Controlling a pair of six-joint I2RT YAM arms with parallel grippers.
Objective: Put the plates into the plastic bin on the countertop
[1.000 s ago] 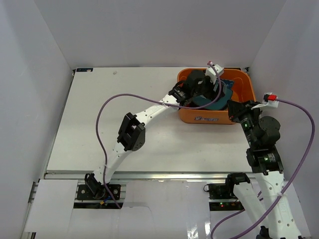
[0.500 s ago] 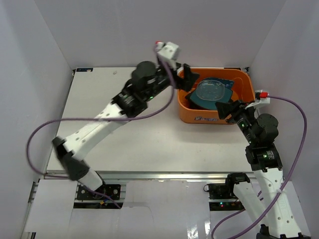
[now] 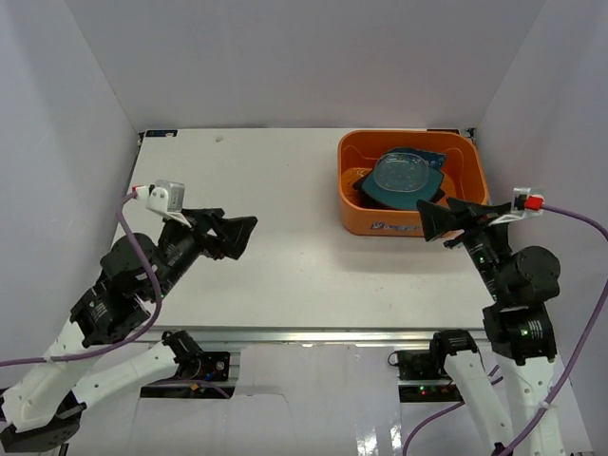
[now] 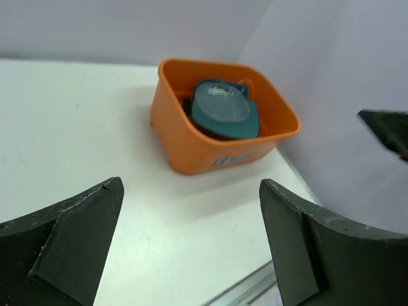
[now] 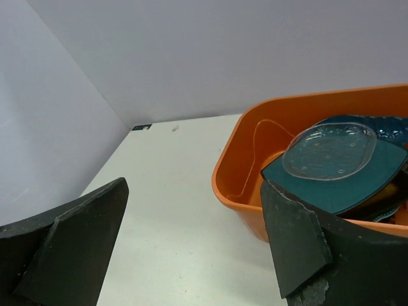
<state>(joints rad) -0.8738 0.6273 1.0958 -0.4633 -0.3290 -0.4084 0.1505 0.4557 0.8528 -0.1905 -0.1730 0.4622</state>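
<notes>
The orange plastic bin [image 3: 399, 226] stands at the back right of the white countertop [image 3: 275, 180]. Inside it the plates lie stacked, with a clear plate [image 3: 399, 174] on top of a dark teal one [image 3: 413, 195]. My left gripper [image 3: 249, 236] hovers open and empty over the left front of the countertop, far from the bin [image 4: 191, 153]. My right gripper [image 3: 432, 217] is open and empty just in front of the bin's near right corner, outside it. The right wrist view shows the clear plate [image 5: 328, 150] on the teal square plate [image 5: 344, 185] inside the bin [image 5: 242, 185].
White walls close in the countertop at the back and both sides. A metal rail [image 3: 304, 334] runs along the near edge. Purple cables [image 3: 570, 214] trail from both wrists. The right gripper's finger [image 4: 386, 127] shows at the right edge of the left wrist view.
The left arm has swung out of the bin back to the near left. The right gripper has opened and drawn back slightly. The clear plate now lies uncovered on the stack.
</notes>
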